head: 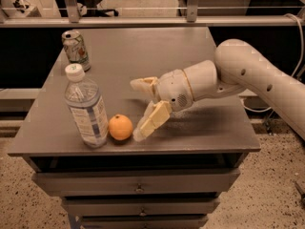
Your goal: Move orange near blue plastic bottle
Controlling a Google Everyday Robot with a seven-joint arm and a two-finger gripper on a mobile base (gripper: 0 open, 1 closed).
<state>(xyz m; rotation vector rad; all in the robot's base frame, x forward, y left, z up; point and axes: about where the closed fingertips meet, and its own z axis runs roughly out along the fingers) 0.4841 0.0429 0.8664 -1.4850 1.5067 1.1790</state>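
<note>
Stretching low over table point(214, 128), pincer point(137, 110) splayed wide, empty, just beside orange point(120, 127).

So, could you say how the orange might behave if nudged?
Round and smooth, the orange would probably roll. The blue plastic bottle close beside it might stop it. The gripper, open on its other side, appears clear of it.

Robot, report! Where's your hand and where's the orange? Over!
Gripper open, close beside orange, not gripping. Orange on table next to bottle. Can far back, nothing in the way.
</note>
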